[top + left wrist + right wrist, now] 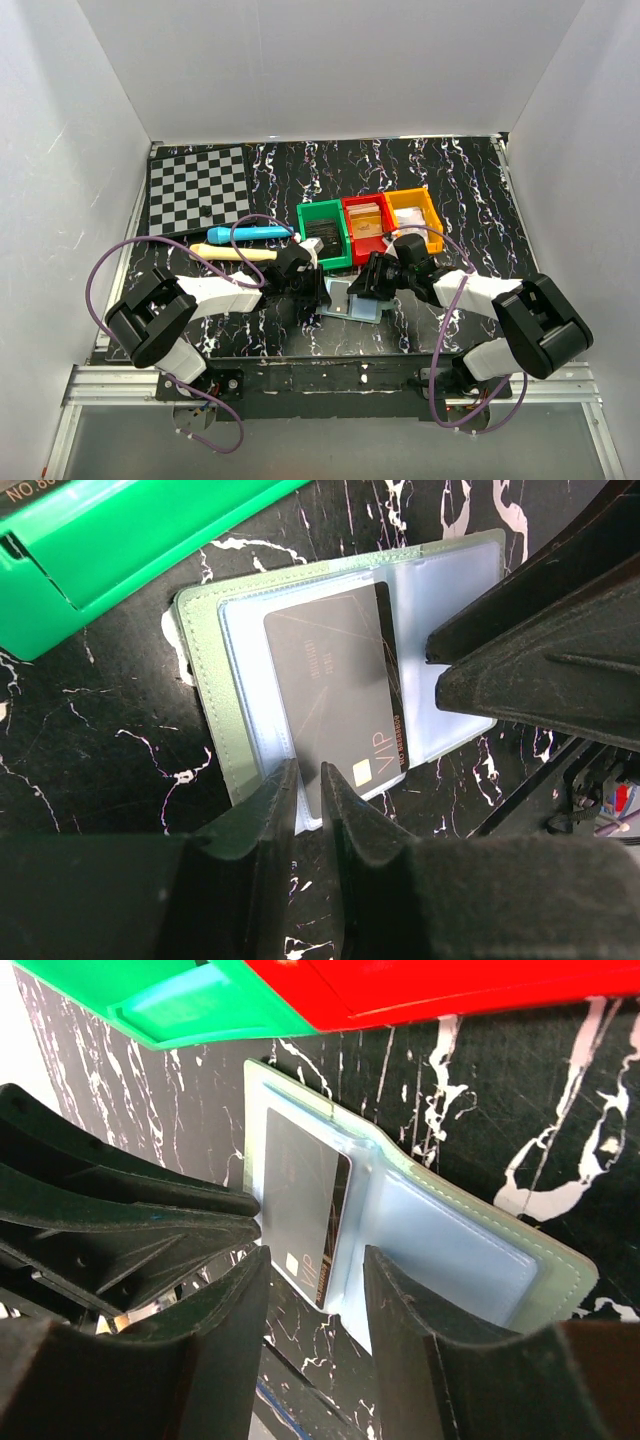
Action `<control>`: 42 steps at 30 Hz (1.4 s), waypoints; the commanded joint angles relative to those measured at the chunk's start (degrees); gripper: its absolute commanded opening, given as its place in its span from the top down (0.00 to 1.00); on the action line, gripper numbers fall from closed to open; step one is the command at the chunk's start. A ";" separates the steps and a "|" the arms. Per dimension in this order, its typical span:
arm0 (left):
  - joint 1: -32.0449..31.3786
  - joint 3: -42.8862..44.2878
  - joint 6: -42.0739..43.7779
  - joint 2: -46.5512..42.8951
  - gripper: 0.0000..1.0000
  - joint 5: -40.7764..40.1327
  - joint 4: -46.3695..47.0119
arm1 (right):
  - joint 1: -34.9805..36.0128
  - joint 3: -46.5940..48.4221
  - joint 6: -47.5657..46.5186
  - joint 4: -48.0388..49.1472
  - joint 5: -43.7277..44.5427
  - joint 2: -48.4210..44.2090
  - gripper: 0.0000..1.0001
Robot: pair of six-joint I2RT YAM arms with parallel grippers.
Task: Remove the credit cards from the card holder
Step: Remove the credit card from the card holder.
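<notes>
"vip" on the dark card point(335, 695)

The card holder point(205, 680) lies opened flat on the black, white-veined tabletop point(100, 740), just in front of the green bin point(120, 540); its cover is pale grey-green with a stitched edge, its two inner panels glossy pale blue; one dark, near-black credit card point(335, 690), marked VIP with a gold chip, lies flat on one panel.

3 plastic bins, green point(322, 232), red point(367, 227) and orange point(415, 212), stood touching in a row mid-table point(460, 190). A checkerboard point(198, 190) lay at the far left corner, with a blue marker point(250, 233) and a pale stick point(235, 253) just nearer.
</notes>
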 commanded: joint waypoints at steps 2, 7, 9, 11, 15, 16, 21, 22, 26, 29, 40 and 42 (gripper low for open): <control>0.31 0.91 -0.15 -0.01 0.86 -1.41 -1.22 | 0.71 -0.43 1.43 4.62 -1.05 0.68 0.51; 0.31 0.29 -0.59 0.34 0.89 -1.58 -1.66 | 1.68 -0.26 2.05 5.50 -1.05 1.99 0.54; 0.40 0.12 -0.85 0.26 0.90 -1.67 -1.58 | 1.77 -0.34 2.31 5.67 -1.05 2.52 0.55; 0.31 -0.23 -0.94 0.34 0.91 -1.67 -1.58 | 1.94 -0.61 2.40 5.94 -0.88 2.70 0.56; 0.31 -0.41 -1.03 0.61 0.91 -1.41 -1.58 | 1.85 -0.87 2.49 6.11 -0.96 3.05 0.57; 0.31 -0.32 -0.94 0.78 0.91 -1.41 -1.58 | 1.85 -0.96 2.49 6.46 -1.05 3.14 0.57; 0.31 -0.23 -1.03 0.96 0.91 -1.41 -1.75 | 1.85 -0.87 2.75 7.17 -1.67 3.75 0.62; 0.39 -0.15 -1.03 1.04 0.91 -1.41 -1.75 | 1.94 -0.87 2.75 6.99 -1.84 4.01 0.62; 0.40 -0.23 -1.03 1.31 0.92 -1.23 -1.58 | 1.94 -0.87 2.93 7.61 -2.19 4.54 0.63; 0.31 -0.41 -1.12 1.48 0.91 -1.14 -1.31 | 1.94 -1.31 2.93 8.57 -2.46 4.54 0.63; 0.39 -0.67 -1.56 2.71 0.92 -0.44 -0.78 | 2.12 -2.19 3.89 12.18 -3.86 4.54 0.68; 0.31 -0.67 -1.56 2.72 0.92 -0.44 -0.70 | 2.12 -2.28 3.90 12.61 -4.04 4.63 0.69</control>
